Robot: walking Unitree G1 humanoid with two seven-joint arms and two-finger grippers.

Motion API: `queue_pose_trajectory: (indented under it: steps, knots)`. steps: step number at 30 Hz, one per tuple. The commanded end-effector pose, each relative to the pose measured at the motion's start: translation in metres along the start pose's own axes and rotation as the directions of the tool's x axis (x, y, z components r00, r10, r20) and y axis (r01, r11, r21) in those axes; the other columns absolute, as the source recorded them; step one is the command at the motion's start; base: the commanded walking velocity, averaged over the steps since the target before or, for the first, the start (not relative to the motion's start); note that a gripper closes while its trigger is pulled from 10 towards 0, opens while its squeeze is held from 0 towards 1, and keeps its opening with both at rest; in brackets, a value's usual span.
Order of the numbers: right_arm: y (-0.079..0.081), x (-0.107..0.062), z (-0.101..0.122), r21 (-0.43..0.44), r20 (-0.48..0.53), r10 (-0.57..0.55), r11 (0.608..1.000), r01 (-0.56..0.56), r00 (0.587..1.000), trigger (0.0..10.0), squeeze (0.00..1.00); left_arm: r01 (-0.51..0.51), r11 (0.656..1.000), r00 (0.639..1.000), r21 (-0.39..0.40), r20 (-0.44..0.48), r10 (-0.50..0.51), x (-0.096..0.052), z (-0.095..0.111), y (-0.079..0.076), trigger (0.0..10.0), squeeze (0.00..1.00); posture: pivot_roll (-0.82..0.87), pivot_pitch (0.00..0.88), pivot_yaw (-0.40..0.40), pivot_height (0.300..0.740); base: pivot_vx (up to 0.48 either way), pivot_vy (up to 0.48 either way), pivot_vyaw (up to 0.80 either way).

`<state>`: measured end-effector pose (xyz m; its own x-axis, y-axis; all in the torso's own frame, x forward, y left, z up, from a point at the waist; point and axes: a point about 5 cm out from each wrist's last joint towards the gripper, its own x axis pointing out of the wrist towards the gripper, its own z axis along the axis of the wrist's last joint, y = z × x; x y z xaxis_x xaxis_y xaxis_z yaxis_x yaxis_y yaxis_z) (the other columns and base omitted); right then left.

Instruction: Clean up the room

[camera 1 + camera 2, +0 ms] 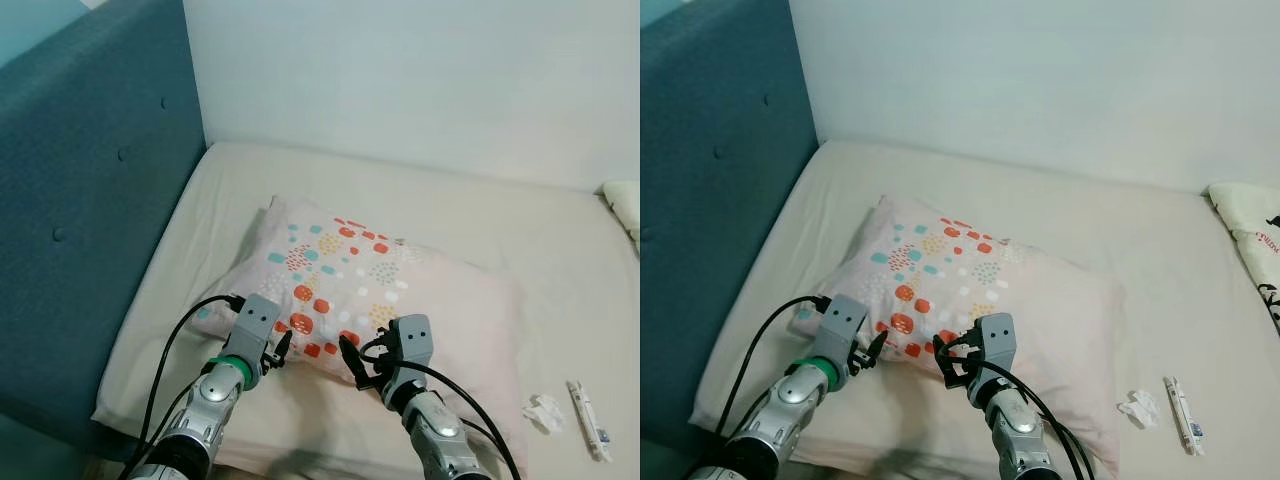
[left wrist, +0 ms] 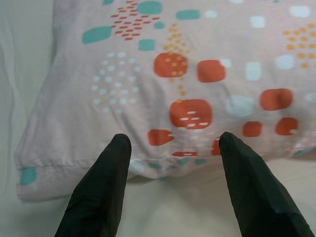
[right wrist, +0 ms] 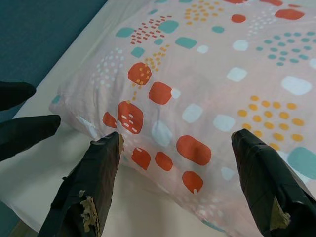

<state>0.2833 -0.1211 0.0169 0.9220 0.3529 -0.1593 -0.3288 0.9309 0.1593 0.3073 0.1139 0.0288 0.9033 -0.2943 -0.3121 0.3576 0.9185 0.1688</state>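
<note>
Fingers of both grippers gape empty at pillow (image 1: 400, 290); crumpled tissue (image 1: 544, 410), tube (image 1: 588, 420) nearby.

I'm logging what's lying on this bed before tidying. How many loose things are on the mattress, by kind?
Pillows: 2, the spotted pillow and a second pillow at the right edge
Crumpled tissue: 1
Thin white packet: 1
Total: 4

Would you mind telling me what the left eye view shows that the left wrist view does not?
The left eye view alone takes in the blue headboard, the crumpled tissue, the white stick beside it and the right gripper. The left wrist view alone gives the pillow's seamed near edge close up. Both share the pillow, the sheet and the open left gripper.
</note>
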Motion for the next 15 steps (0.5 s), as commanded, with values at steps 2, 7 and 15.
queue_pose_trajectory:
  steps: [2,7,15]
  knots:
    - [-0.0042,-0.005,-0.0073,0.016,-0.031,-0.022,1.0,0.022,0.999,10.0,0.0,0.016,1.0,1.0,-0.006,-0.025,-0.016,-0.0013,-0.006,-0.0045,10.0,0.0,0.04,0.038,-0.019,0.715,0.0,0.0,0.0]
    - [-0.0041,-0.0053,-0.0079,0.024,-0.03,-0.026,0.999,0.027,0.999,10.0,0.0,0.019,1.0,0.999,-0.005,-0.028,-0.019,-0.0016,-0.0071,-0.0049,10.0,0.0,0.04,0.038,-0.019,0.715,0.0,0.0,0.0]
    - [-0.004,-0.0057,-0.0084,0.03,-0.03,-0.031,0.999,0.032,0.999,10.0,0.0,0.019,1.0,0.999,-0.002,-0.029,-0.02,-0.002,-0.0074,-0.0046,10.0,0.0,0.04,0.044,-0.016,0.715,0.0,0.0,0.0]
